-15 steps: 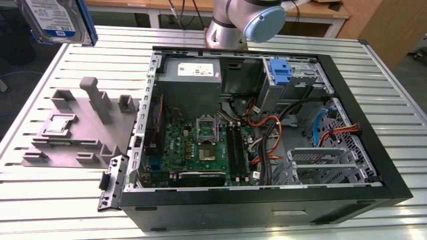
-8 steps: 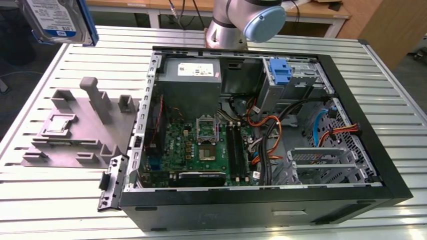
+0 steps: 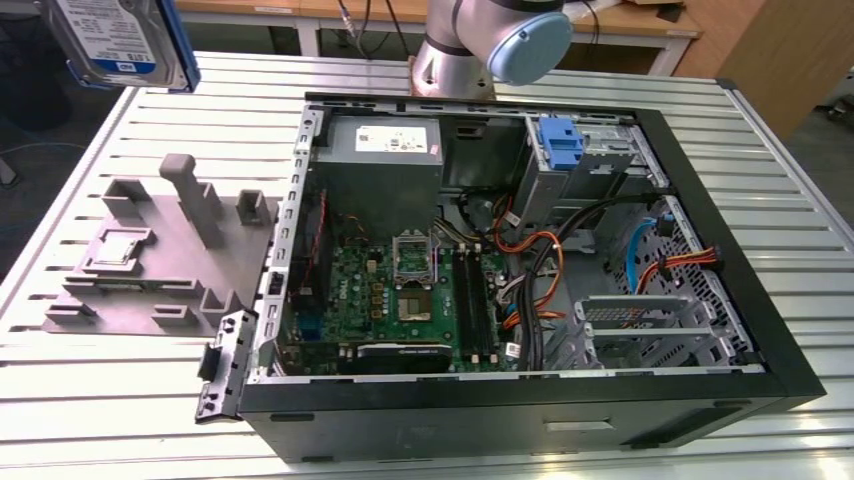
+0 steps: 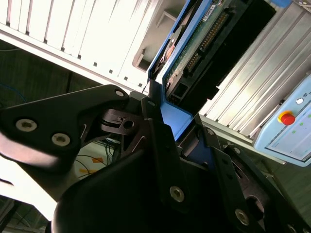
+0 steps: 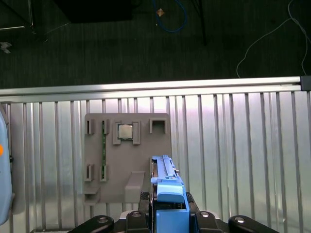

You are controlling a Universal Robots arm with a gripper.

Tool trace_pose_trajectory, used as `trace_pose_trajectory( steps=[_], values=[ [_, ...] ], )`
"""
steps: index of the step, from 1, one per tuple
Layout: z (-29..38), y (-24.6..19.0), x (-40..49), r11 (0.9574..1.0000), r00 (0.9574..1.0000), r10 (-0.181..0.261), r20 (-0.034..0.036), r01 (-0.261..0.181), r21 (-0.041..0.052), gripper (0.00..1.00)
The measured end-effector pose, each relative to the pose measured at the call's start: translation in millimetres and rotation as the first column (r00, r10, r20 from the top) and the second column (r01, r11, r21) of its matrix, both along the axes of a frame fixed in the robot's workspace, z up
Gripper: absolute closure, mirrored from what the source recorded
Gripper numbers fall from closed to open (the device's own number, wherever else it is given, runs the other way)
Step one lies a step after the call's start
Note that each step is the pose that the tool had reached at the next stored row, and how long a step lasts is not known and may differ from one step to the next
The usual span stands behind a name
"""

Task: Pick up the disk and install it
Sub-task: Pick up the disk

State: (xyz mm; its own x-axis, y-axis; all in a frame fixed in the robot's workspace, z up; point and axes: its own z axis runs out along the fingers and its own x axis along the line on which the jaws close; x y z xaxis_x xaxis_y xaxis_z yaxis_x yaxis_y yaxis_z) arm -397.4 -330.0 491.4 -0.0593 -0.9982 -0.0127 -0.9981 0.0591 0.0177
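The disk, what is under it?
The grey tray with a square chip, on the slatted table. The disk, held by the tool, hides the tray's corner.

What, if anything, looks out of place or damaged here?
Nothing stands out. The disk is clamped in the gripper, raised clear of the grey holder. The open computer case lies flat on the table, its cables loose inside. Nothing looks spilled or broken.

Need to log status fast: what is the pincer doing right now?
Pincer: shut on the disk, holding it above the table.
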Motion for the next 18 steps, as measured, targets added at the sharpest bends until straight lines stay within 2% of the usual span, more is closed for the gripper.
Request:
trace_pose_trajectory(
  steps=[14,16,18],
  values=[
    [0.0,0.0,4.0,1.0,1.0,0.0,0.0,0.0,0.0,0.64],
    [0.0,0.0,8.5,1.0,1.0,0.0,-0.0001,0.0,0.0,0.64],
    [0.0,0.0,8.8,1.0,1.0,0.0,-0.0001,0.0,0.0,0.64]
  ],
)
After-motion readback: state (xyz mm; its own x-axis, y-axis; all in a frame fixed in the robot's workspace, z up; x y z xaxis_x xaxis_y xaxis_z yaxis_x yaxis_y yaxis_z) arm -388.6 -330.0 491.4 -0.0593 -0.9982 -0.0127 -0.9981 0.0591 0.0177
